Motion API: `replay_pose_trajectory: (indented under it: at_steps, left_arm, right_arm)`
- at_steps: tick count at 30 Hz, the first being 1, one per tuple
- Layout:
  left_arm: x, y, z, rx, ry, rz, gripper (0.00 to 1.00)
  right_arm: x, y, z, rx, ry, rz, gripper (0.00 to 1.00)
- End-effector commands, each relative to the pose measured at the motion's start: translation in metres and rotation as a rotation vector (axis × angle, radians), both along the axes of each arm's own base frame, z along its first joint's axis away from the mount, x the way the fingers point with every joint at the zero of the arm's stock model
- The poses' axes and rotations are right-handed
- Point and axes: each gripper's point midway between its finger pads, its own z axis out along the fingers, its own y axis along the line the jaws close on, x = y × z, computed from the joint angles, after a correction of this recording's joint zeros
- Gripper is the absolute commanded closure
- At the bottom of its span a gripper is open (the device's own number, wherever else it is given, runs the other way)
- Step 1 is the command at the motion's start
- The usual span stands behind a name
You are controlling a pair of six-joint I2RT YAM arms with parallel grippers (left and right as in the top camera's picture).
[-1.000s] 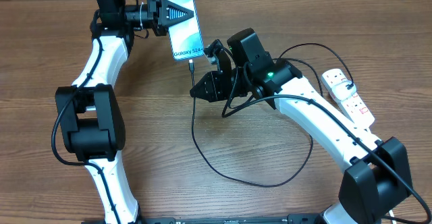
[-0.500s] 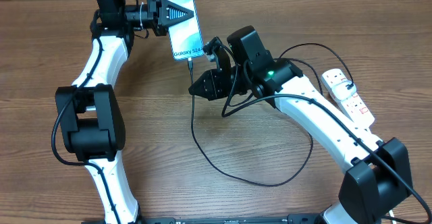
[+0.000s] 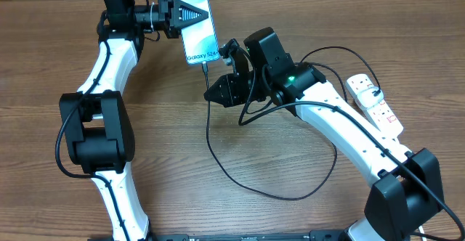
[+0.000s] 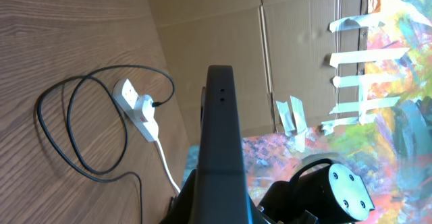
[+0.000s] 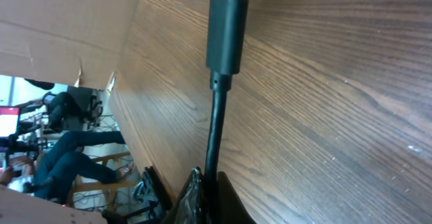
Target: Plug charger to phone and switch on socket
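The right gripper (image 3: 215,91) was pinching the charger (image 3: 208,136) a little behind its connector tip (image 5: 226,34), closed tight on the thin black cable. Over the last second it had crept toward the phone (image 3: 202,38). The wrist view showed the tip's metal tongue meeting the phone's dark lower edge, though whether it was fully seated could not be told. The plugging step looked nearly done. The socket (image 3: 375,101) lay well apart to the right, its switch apparently not yet attended to. The left gripper (image 3: 190,12) had not moved and was clamped on the phone's far end, screen up. The phone's long axis ran away from the robot. Its port end pointed back toward the right gripper, and the connector lay in line with it.
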Motion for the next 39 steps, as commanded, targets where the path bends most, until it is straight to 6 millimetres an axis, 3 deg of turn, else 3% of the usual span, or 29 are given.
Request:
replay_pose_trajectory:
  at_steps: [1, 11, 16, 20, 27, 34, 39]
  left_arm:
    - [-0.005, 0.002, 0.011, -0.004, -0.029, -0.021, 0.96]
    - [-0.005, 0.002, 0.011, -0.004, -0.029, -0.021, 0.97]
    - [-0.005, 0.002, 0.011, -0.004, -0.034, -0.02, 0.96]
    - [-0.005, 0.002, 0.011, -0.004, -0.033, -0.02, 0.96]
    - [-0.005, 0.002, 0.011, -0.004, -0.033, -0.021, 0.96]
    - [-0.005, 0.002, 0.011, -0.004, -0.033, -0.02, 0.96]
    - [-0.005, 0.002, 0.011, -0.004, -0.034, -0.021, 0.96]
  right_arm:
    - [0.018, 0.001, 0.015, 0.008, -0.095, -0.027, 0.96]
    - [0.028, 0.005, 0.028, 0.051, -0.158, -0.032, 0.95]
    - [0.028, 0.005, 0.028, 0.049, -0.156, -0.031, 0.78]
    - [0.03, 0.006, 0.029, 0.05, -0.167, -0.036, 0.73]
    - [0.048, 0.001, 0.016, -0.091, -0.266, -0.161, 0.73]
    - [0.04, 0.023, 0.023, -0.1, -0.354, -0.151, 0.73]
    - [0.047, 0.018, 0.021, -0.13, -0.373, -0.189, 0.84]
